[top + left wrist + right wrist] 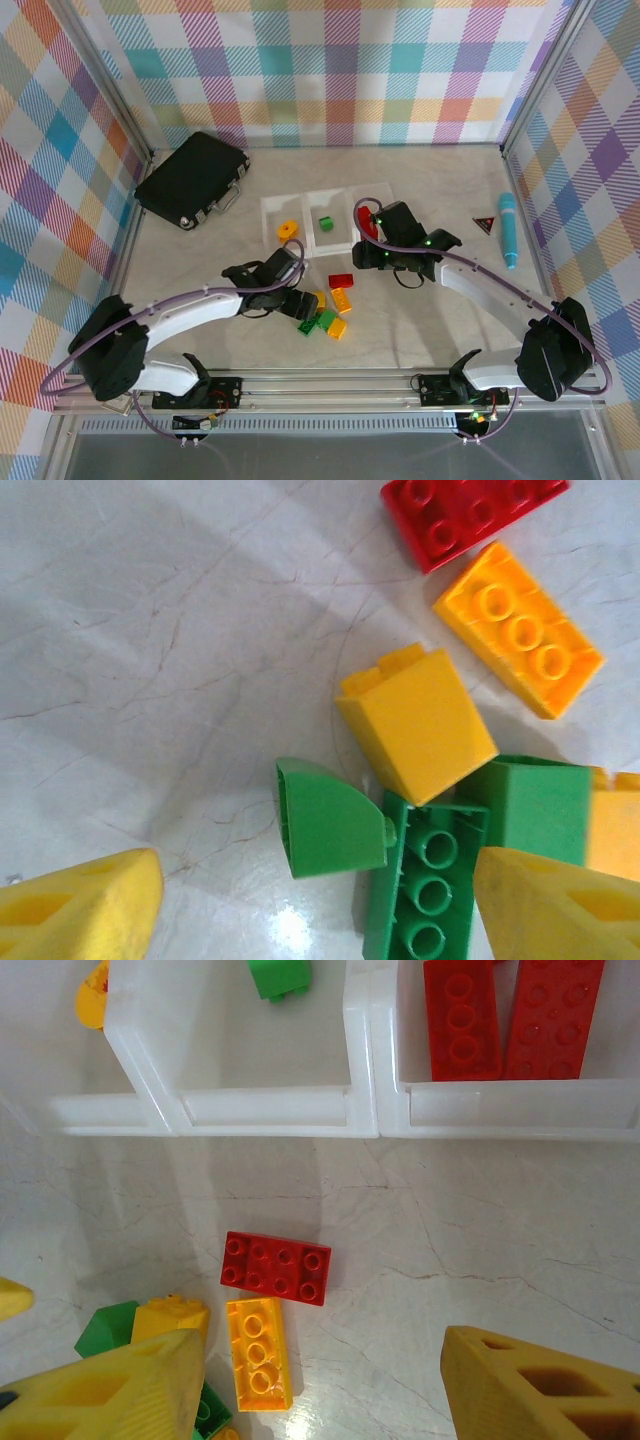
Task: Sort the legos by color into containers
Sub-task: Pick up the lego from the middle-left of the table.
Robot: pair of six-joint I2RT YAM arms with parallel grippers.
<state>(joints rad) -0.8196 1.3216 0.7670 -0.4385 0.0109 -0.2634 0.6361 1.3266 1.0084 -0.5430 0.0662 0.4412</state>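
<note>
Closing on one brick alone is the important thing here: the left gripper (pixel 315 880) should come down straight over the green curved brick (pixel 330 820), so that the green studded brick (pixel 425 900) just beside it is not caught too. Its fingers (pixel 80 910) are spread wide and hold nothing. The right gripper (pixel 322 1360) is also open and empty, above the table (pixel 480 1220) near a red brick (pixel 275 1268). The containers (pixel 265 1110) stand beyond, and the middle one already has a green piece (pixel 278 975).

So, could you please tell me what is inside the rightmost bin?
Two red bricks lie flat, one hollow side up and the other studs up, in that bin. Its far end is cut off, so more may be hidden.
</note>
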